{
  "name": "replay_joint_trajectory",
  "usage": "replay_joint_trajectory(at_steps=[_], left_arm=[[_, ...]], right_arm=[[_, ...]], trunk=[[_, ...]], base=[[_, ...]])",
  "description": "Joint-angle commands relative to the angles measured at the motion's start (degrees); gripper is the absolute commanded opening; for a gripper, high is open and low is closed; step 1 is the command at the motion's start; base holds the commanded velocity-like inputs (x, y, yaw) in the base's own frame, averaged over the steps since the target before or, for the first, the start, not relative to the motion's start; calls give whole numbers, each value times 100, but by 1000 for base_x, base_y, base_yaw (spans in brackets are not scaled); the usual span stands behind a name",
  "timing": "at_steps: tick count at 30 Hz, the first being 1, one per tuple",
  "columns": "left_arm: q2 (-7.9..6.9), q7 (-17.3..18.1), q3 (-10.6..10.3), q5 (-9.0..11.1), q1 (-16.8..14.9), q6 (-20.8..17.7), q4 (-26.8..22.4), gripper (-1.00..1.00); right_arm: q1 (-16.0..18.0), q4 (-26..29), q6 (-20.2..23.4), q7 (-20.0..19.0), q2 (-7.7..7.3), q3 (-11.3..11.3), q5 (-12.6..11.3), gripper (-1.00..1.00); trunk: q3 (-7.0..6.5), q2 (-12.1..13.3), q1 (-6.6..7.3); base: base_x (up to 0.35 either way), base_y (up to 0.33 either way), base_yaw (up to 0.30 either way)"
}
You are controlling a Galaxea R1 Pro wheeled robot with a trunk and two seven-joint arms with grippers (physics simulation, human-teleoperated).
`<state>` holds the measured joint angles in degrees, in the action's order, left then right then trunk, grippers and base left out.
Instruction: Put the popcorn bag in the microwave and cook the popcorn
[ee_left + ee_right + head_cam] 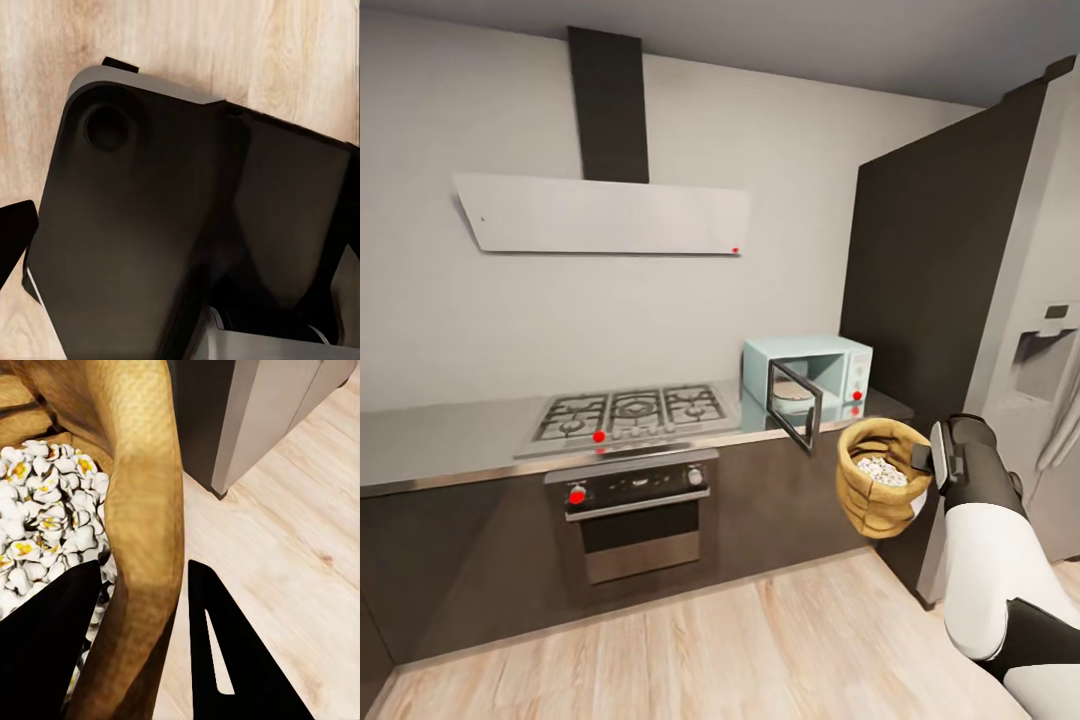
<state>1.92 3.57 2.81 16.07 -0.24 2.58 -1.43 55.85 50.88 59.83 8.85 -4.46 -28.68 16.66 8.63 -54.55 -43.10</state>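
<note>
The tan popcorn bag [875, 495] hangs in the air, below and right of the countertop's [450, 435] front edge. My right gripper [925, 460] is shut on its rolled rim. White and yellow popcorn [882, 470] fills the bag. In the right wrist view the bag's rim [142, 472] is pinched in my right gripper [142, 566], with the popcorn [45, 510] beside one black finger [45, 645]. The mint-blue microwave [840, 365] stands on the counter's right end, and its dark glass door [795, 400] is swung open toward me. My left gripper [180, 255] hangs open over my dark base [150, 225].
A gas hob [630, 410] sits left of the microwave above a steel oven [635, 510] with a red knob. An extractor hood [600, 215] hangs on the wall. A tall dark cabinet [920, 270] and a grey fridge [1050, 400] stand at the right. Wooden floor [710, 650] lies in front.
</note>
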Motion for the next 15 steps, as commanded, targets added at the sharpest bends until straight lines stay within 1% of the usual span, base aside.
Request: replay_joint_trajectory(at_steps=[1, 10, 15], left_arm=[[1, 21, 26, 25, -1, 15, 2, 100], [-5, 21, 30, 27, -1, 15, 2, 100], [-6, 21, 34, 28, 0, 19, 2, 100]], right_arm=[[5, 3, 17, 29, -3, 1, -20, -100], [5, 5, 17, 29, -14, 3, -11, -100], [5, -247, 17, 29, -28, 11, 3, -100]], trunk=[[8, -5, -4], [8, -5, -4], [8, -5, -4]], base=[[292, -218, 0], [287, -229, 3], [283, -232, 230]])
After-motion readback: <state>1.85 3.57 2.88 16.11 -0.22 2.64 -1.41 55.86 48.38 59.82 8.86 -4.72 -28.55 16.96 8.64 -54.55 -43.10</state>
